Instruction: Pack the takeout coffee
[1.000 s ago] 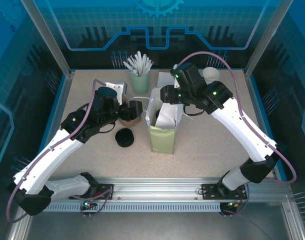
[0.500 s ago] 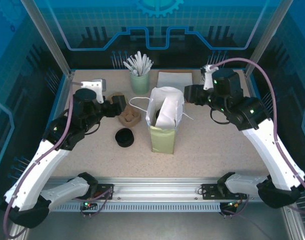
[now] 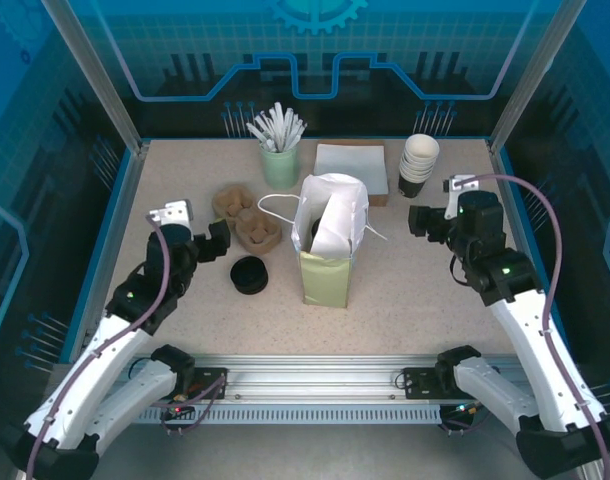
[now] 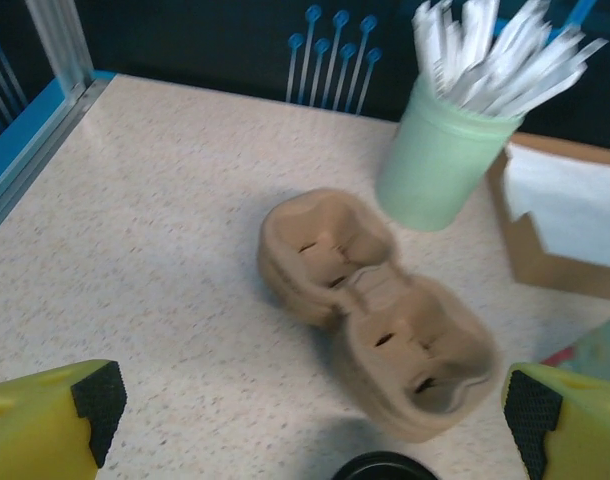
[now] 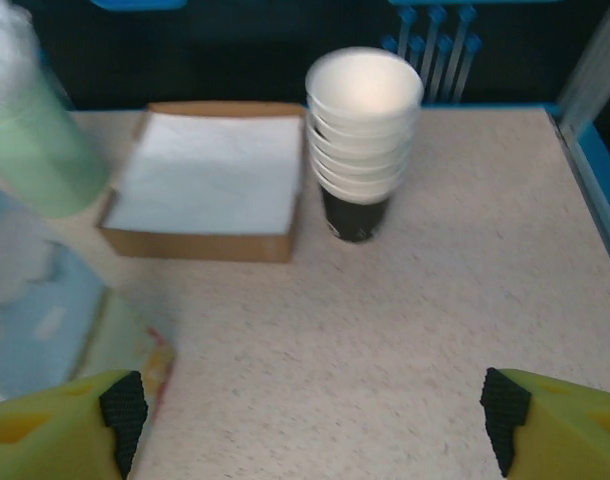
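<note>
Top external: coffee point(image 3: 313, 234) looks bagged, between left pincer point(image 3: 217, 241) and right pincer point(image 3: 421, 220), both spread.
Light, crushable; I'd grip under its lid.

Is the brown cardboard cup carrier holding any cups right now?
No, the pockets of the brown cardboard cup carrier that show are empty, and it lies alone on the speckled table.
</note>
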Controlling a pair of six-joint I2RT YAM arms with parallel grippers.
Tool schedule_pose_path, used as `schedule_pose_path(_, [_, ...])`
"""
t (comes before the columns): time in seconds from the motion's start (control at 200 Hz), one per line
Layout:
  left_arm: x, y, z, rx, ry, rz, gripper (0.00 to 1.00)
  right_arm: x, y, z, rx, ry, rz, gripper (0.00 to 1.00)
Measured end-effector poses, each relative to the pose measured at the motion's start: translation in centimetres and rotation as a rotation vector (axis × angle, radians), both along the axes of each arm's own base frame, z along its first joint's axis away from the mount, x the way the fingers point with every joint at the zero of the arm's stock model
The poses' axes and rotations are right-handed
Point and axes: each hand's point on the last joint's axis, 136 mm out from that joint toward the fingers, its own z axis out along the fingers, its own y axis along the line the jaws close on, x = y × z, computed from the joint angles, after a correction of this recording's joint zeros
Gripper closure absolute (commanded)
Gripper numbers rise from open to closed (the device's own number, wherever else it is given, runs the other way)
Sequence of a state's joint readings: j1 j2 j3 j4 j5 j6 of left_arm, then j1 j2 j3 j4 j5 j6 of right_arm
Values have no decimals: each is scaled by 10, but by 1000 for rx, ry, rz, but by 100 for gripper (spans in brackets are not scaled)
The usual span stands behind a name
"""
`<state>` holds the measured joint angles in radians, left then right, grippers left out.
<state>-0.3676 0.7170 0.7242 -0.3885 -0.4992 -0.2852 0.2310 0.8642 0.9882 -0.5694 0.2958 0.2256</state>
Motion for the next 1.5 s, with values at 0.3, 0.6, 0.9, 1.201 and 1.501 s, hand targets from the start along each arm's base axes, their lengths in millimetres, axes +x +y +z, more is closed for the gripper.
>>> schedule_pose_path(0.3, [3,30,-94,70,35,103,1,15,-48,-113,-22,73,-181,0])
schedule_pose_path(0.6, [17,58,-133,171,1,145,1,45,-62,-163,-55,52,-192,0])
schedule_pose_path(0.9, [47,62,-156,185,24,85,1,71,-48,-193,-80,4,-91,0])
schedule_pose_path(1.201, [74,45,-141,143,-63,-32,1,91,-12,-202,-89,-72,91,0])
schedule_pose_path(1.501, [89,38,-150,94,-79,-93,1,94,-3,-199,-95,-83,132,0])
